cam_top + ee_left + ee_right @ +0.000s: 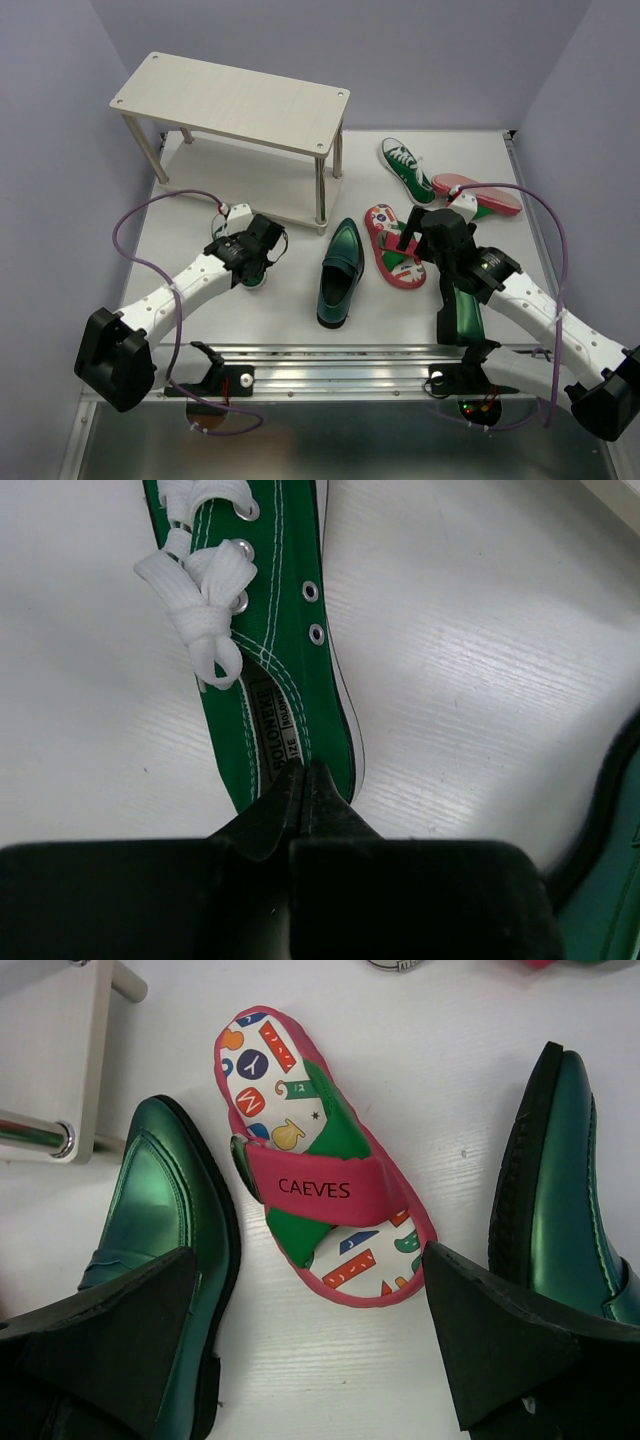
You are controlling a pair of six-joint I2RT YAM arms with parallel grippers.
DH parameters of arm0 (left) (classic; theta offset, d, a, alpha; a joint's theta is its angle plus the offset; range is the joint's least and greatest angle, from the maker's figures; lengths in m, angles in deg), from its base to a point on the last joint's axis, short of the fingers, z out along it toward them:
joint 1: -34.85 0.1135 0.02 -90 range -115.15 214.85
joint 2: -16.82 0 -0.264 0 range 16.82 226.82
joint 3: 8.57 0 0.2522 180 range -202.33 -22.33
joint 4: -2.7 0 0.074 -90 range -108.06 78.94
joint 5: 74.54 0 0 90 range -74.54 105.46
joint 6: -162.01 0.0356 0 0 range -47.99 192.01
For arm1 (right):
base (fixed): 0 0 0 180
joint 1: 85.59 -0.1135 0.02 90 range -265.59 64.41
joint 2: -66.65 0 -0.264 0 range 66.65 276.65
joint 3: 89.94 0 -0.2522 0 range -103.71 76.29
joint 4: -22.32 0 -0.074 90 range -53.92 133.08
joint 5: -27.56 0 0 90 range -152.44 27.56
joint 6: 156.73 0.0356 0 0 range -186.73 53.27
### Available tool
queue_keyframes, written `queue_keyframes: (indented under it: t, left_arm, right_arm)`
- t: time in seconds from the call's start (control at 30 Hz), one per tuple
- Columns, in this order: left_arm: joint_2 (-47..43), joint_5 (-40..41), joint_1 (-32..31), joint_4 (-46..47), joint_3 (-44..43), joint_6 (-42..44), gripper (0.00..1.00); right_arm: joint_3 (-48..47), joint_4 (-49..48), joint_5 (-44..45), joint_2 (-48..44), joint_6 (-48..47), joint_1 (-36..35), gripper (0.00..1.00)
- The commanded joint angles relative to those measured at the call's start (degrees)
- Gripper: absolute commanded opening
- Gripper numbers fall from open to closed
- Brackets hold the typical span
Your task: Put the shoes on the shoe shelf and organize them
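My left gripper (252, 258) is shut on the heel collar of a green canvas sneaker (265, 650), which lies on the table in front of the shoe shelf (230, 100); my arm hides most of it from above. The second sneaker (405, 165) lies at the back right. My right gripper (310, 1300) is open and empty above the strap of a red flip-flop (320, 1185), between two glossy green loafers (150, 1190) (565, 1180). From above, the loafers (460, 312) lie at centre (340, 272) and under my right arm. The other flip-flop (478, 193) lies at the far right.
The shelf's top board and its lower board (270, 195) hold nothing. A silver shelf leg (40, 1135) stands just left of the centre loafer. The metal rail (330, 365) runs along the table's near edge. Purple walls close in both sides.
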Motion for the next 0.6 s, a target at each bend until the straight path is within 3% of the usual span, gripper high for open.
queue_keyframes:
  t: [0.0,0.33,0.57]
  left_arm:
    - [-3.48,6.57,-0.09,-3.50,-5.32,4.02,0.00]
    - [-10.96,7.81,-0.18,0.10,-11.57,21.59,0.00]
    - [-10.61,5.53,-0.09,5.02,-12.63,28.03,0.00]
  right_arm:
    - [0.14,0.34,1.58,-0.92,0.51,0.17,1.00]
    - [-0.30,0.34,2.64,-1.01,0.50,0.17,1.00]
    - [-0.21,0.34,2.90,-1.01,0.51,0.17,1.00]
